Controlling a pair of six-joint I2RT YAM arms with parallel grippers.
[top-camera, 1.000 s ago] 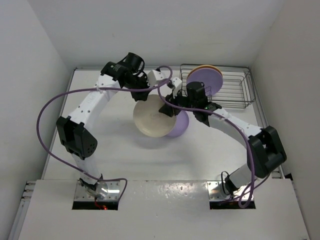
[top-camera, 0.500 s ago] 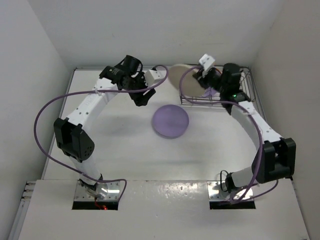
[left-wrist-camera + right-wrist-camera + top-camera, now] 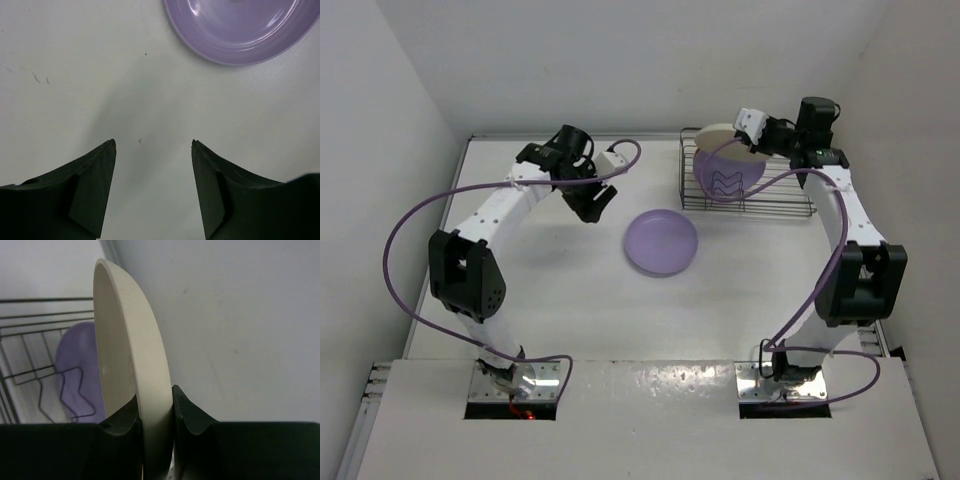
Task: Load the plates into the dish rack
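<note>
The right gripper pinches the rim of the cream plate, holding it above the left end of the dish rack, where one lavender plate stands. The left gripper is spread above the table, near the second lavender plate, which lies flat.

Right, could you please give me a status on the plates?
Left hand open, empty, near the lavender plate flat on table. Right hand shut on cream plate, on edge over dish rack. Also racked: second lavender plate. Nothing in the way.
</note>
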